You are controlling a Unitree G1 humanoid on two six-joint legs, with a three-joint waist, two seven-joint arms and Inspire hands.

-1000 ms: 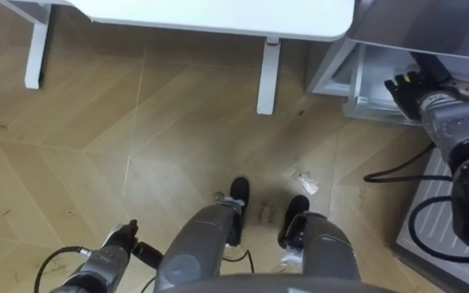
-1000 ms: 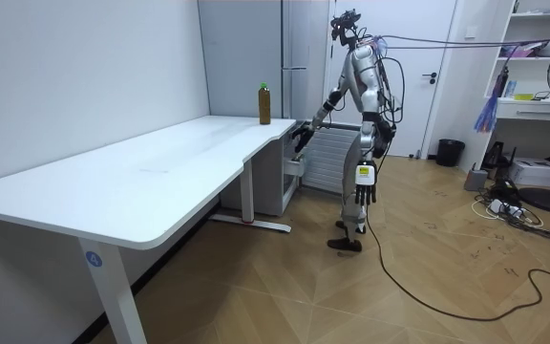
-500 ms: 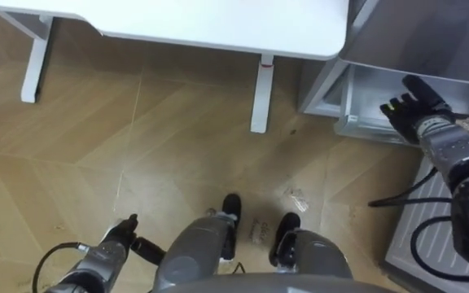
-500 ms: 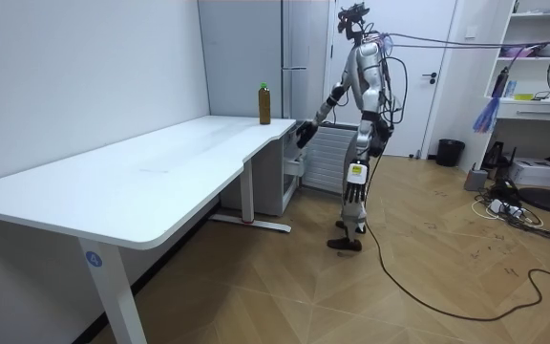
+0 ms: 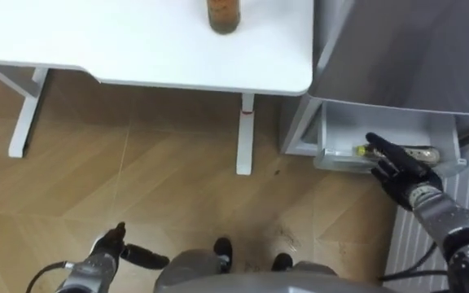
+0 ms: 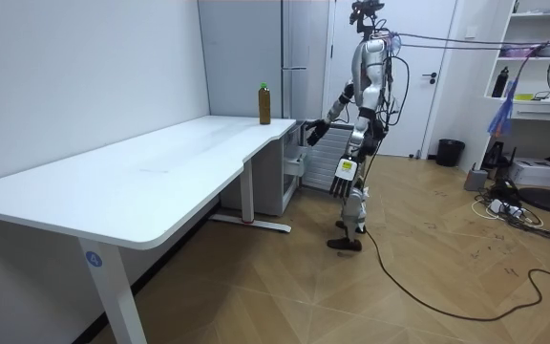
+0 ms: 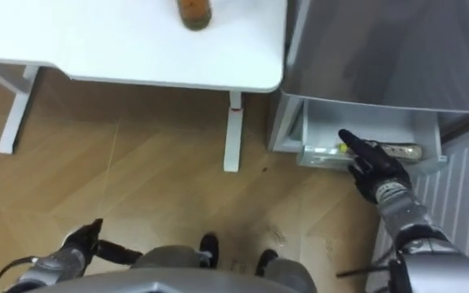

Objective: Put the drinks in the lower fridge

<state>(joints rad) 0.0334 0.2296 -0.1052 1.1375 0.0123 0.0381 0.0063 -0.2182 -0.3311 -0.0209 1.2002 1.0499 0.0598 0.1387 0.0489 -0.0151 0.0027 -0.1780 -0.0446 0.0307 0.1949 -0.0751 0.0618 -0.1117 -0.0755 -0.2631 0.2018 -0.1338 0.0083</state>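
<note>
A brown drink bottle with a green cap stands at the white table's far corner, beside the grey fridge. The lower fridge compartment is open. Another bottle with a yellow cap lies on its side in it. My right hand is open, fingers straight, held out just above the front of that compartment and partly covering the lying bottle. My left hand hangs open low at my left side, holding nothing. In the room view I stand upright before the fridge.
The table's leg stands close to the fridge's left side. The open white fridge door is beside me, on my right. Wooden floor spreads to my left and behind me.
I have straightened up and my head view has lifted, bringing the table top and bottle into sight. My right hand rose and drew back out of the open compartment.
</note>
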